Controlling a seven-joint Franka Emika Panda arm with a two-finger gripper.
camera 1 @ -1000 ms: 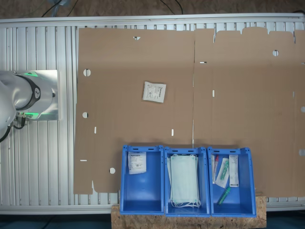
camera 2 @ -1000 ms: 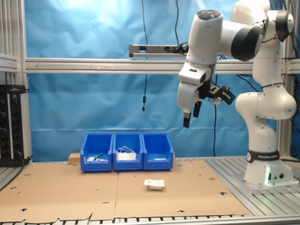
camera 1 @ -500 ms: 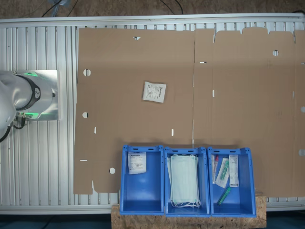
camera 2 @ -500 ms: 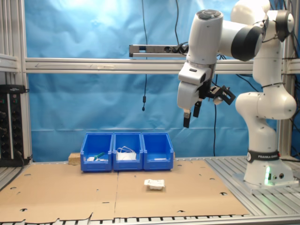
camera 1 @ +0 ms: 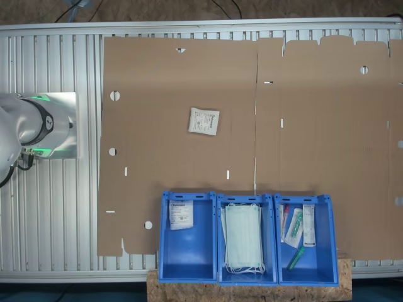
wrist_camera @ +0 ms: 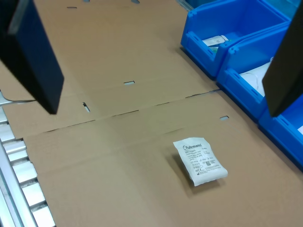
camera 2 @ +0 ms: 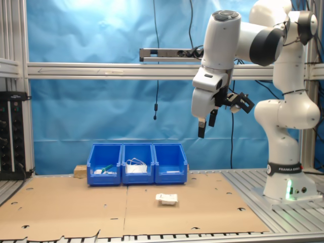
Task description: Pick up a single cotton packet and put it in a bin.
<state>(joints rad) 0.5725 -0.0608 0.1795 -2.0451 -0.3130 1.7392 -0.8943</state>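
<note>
A small white cotton packet (camera 1: 204, 121) (camera 2: 167, 198) (wrist_camera: 200, 161) lies flat on the brown cardboard, in front of a row of three blue bins (camera 1: 189, 255) (camera 2: 170, 174) (wrist_camera: 203, 52). My gripper (camera 2: 206, 127) (wrist_camera: 163, 109) hangs high in the air off to the side of the packet, fingers open with nothing between them. In the wrist view the two dark fingers (wrist_camera: 35, 61) frame the scene, with the packet far below them. In the first exterior view's left-hand bin lies another white packet (camera 1: 181, 214).
The middle bin holds a stack of pale green face masks (camera 1: 243, 244) and the third bin holds long narrow white-and-green packets (camera 1: 296, 228). The robot base (camera 1: 31, 129) (camera 2: 286, 187) stands on the ribbed metal table beside the cardboard sheets (camera 1: 315, 126).
</note>
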